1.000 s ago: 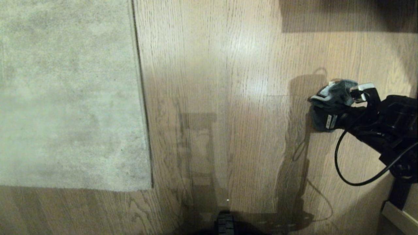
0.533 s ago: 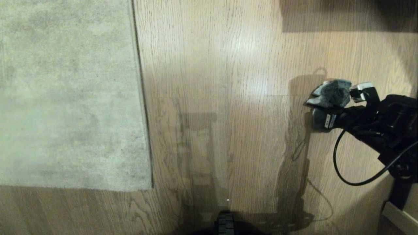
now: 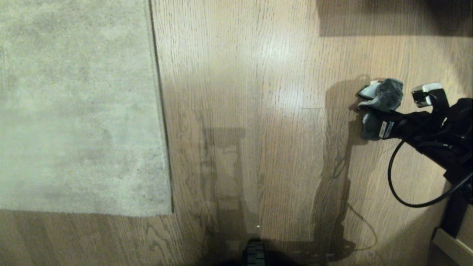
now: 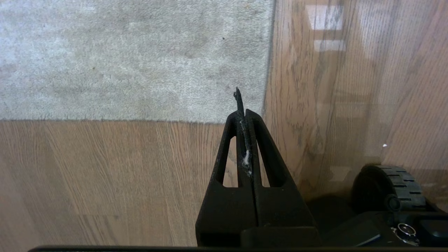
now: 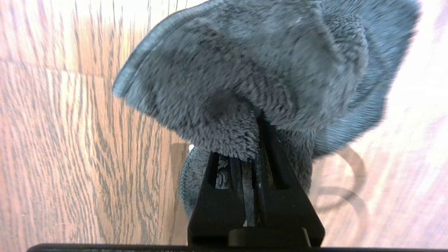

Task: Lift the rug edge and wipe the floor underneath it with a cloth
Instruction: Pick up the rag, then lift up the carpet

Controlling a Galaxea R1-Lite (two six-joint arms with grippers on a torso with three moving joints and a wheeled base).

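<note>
The right claw (image 3: 371, 118) is squeezed tight on the cloth (image 3: 386, 96) at 3 o'clock, above the floor (image 3: 258, 111). The left claw (image 4: 245, 115) is closed, empty, near the flat rug edge (image 3: 160, 111) at 9 o'clock

A dark furniture base (image 3: 391, 16) casts shadow across the upper right; a pale board edge (image 3: 452, 246) sits lower right.

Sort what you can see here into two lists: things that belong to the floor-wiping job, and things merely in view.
Belonging to the job:
cloth, pinched in the right gripper
rug edge, lying flat
floor
left gripper, shut, empty, near the rug corner

Merely in view:
black cable looping off the right arm
robot's wheel
</note>
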